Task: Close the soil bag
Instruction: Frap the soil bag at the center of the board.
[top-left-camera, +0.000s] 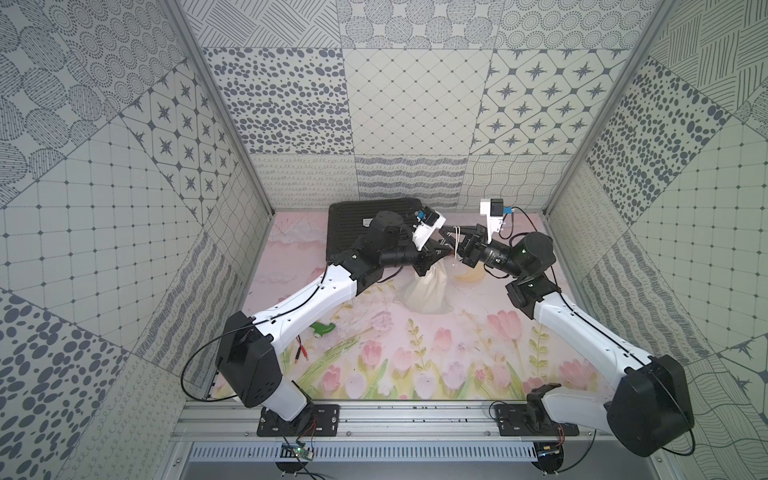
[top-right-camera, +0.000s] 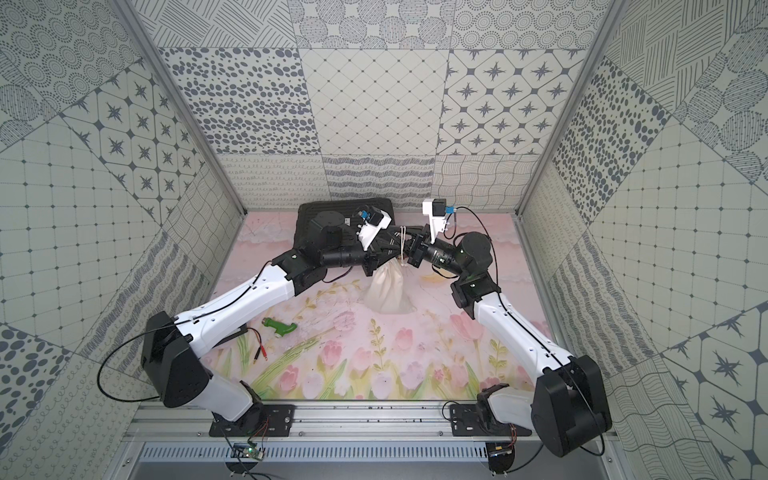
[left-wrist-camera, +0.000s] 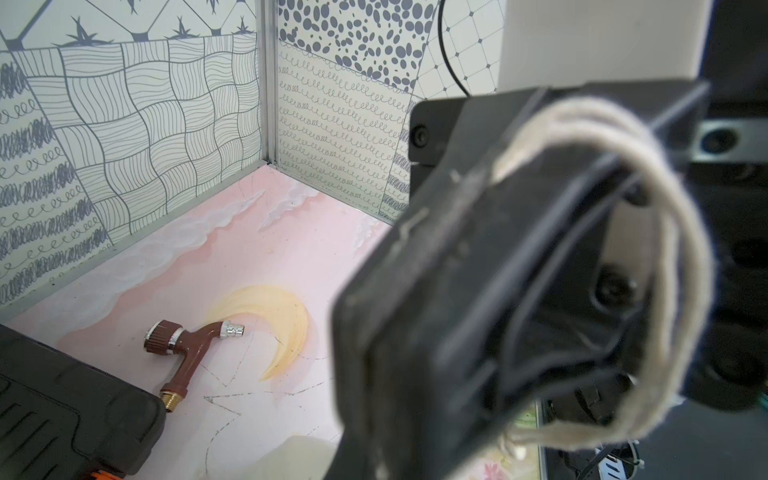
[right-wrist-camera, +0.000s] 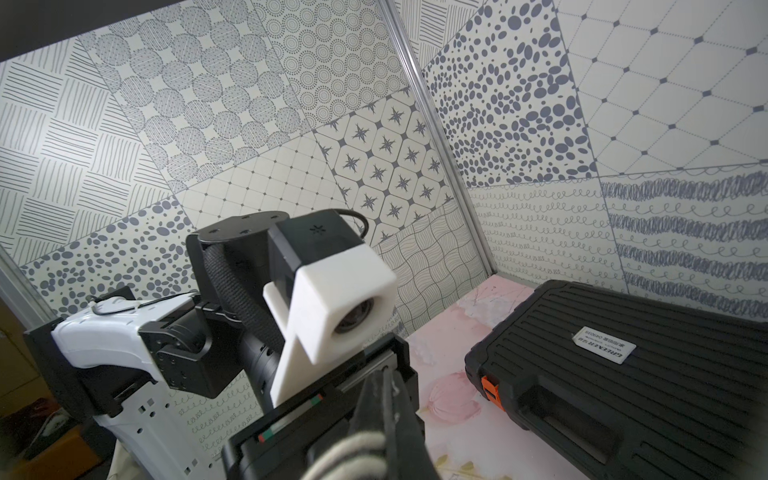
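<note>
Enclosure walls (top-left-camera: 415, 104) carry grey-on-cream patterned panels with aluminium corner posts (top-left-camera: 259, 187). The counter (top-left-camera: 415, 353) is covered by a pink mat printed with tulips, clouds and a moon. A black ribbed case (top-left-camera: 353, 224) sits against the back wall. The soil bag (top-left-camera: 428, 293) stands just in front of the case's right corner, neck gathered. The right gripper (right-wrist-camera: 384, 386) is closed, with the drawstring cords (top-left-camera: 457, 239) looped over its fingers. The left gripper (top-left-camera: 438, 251) is closed at the bag's neck; whether it holds anything cannot be confirmed. A green nozzle (top-right-camera: 280, 327) lies well in front of the case.

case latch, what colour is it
The latch is orange, on the black case; clearest in the right wrist view.
</note>
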